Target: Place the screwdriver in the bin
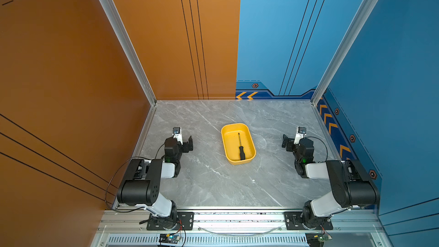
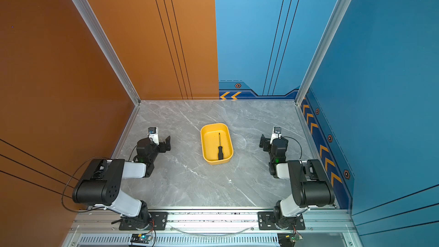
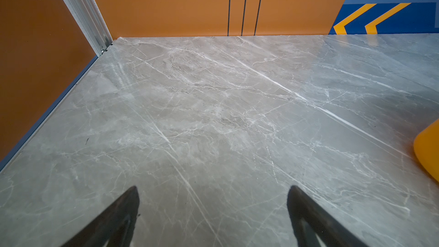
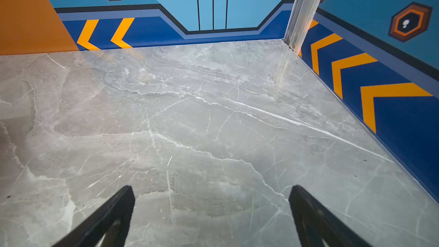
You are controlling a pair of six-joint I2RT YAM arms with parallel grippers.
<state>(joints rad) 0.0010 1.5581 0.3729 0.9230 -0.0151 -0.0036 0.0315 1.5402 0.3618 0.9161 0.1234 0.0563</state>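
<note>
The screwdriver (image 1: 241, 151) (image 2: 220, 152) lies inside the yellow bin (image 1: 229, 143) (image 2: 209, 143) in both top views, black handle toward the front and thin shaft pointing to the back. The bin sits mid-table. My left gripper (image 1: 188, 144) (image 2: 166, 143) rests low to the left of the bin, well apart from it. Its jaws stand open and empty over bare marble (image 3: 213, 187). A corner of the bin (image 3: 427, 148) shows at the edge of the left wrist view. My right gripper (image 1: 286, 142) (image 2: 263, 141) sits to the right of the bin, open and empty (image 4: 211, 186).
The grey marble table (image 1: 213, 186) is walled in by orange panels (image 1: 71, 79) on the left and back left and blue panels (image 1: 392, 91) at the back right and right. Aluminium posts (image 1: 152, 98) stand in the back corners. Both arm bases are bolted to a metal rail (image 1: 237, 217) along the front.
</note>
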